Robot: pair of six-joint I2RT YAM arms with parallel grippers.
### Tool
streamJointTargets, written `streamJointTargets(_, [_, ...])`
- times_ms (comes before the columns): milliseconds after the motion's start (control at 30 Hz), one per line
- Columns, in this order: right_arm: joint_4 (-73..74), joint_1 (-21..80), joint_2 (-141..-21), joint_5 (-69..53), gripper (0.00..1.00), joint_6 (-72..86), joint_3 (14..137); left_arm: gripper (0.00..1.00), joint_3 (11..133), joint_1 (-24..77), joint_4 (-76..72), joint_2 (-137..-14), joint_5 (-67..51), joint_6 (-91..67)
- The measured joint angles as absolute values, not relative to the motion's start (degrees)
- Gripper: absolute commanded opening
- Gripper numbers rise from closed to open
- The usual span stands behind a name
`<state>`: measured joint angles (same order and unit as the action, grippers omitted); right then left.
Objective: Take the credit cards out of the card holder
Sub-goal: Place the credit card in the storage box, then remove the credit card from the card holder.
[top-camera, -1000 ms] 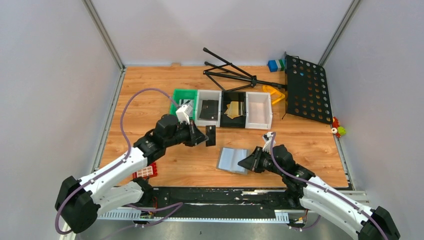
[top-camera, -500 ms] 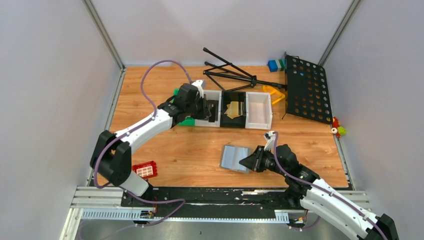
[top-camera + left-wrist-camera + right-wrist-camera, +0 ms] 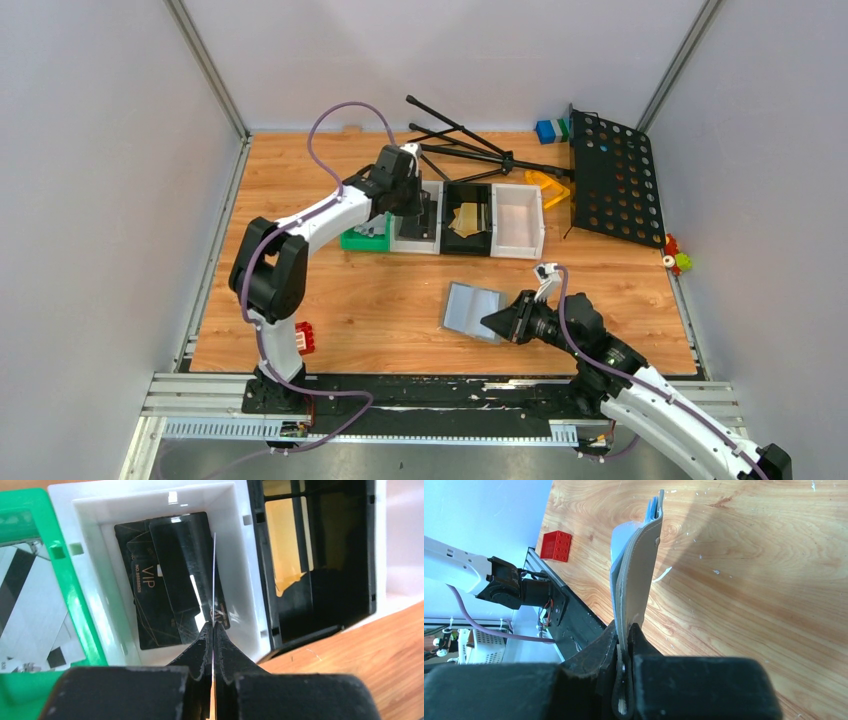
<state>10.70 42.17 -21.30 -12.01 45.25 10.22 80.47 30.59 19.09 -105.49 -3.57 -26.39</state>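
My left gripper (image 3: 213, 625) is shut on a thin black credit card (image 3: 214, 570), seen edge-on above the white tray (image 3: 235, 510). Black VIP cards (image 3: 165, 580) lie in that tray. A gold card (image 3: 282, 540) rests in the black tray, and silvery cards (image 3: 30, 595) in the green tray. In the top view the left gripper (image 3: 425, 205) hangs over the tray row. My right gripper (image 3: 497, 322) is shut on the edge of the grey card holder (image 3: 472, 310), holding it tilted just above the table. In the right wrist view the card holder (image 3: 636, 570) stands between the right gripper's (image 3: 625, 630) fingers.
The tray row runs green (image 3: 362, 240), white, black (image 3: 468, 245), white (image 3: 518, 222). A red block (image 3: 304, 337) lies by the left arm's base. A black folded stand (image 3: 460, 145) and a perforated black panel (image 3: 612, 178) lie at the back right, with small toys beside them.
My left arm has swung from the middle of the table back over the trays, carrying the black card to the white tray. The right gripper and the holder have barely shifted.
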Motion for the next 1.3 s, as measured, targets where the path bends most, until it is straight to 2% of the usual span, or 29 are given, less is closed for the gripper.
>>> streamJointTargets(167, [10.9, 42.2, -21.2, -12.0, 0.0, 45.1, 10.1, 0.02, 82.5, 29.9, 19.6, -110.2, -4.1, -26.2])
streamJointTargets(433, [10.8, 42.2, -22.5, -12.0, 0.0, 45.1, 10.1, 0.37, 83.8, 28.8, 22.6, -111.8, -4.3, -24.8])
streamJointTargets(667, [10.4, 42.2, -24.6, -12.0, 0.0, 45.1, 10.1, 0.52, 83.5, 28.8, 26.0, -108.3, -2.5, -22.8])
streamJointTargets(867, [9.5, 42.2, -24.6, -12.0, 0.0, 45.1, 9.3, 0.66, 78.9, 28.8, 26.5, -94.3, -3.1, -21.9])
streamJointTargets(1033, [8.5, 42.2, -24.6, -12.0, 0.0, 45.2, 9.1, 0.99, 71.9, 28.9, 25.5, -79.6, -4.7, -21.6])
streamJointTargets(1300, [6.9, 42.2, -24.1, -12.1, 0.0, 46.0, 8.3, 1.0, 52.0, 28.9, 25.1, -50.8, -3.6, -24.1])
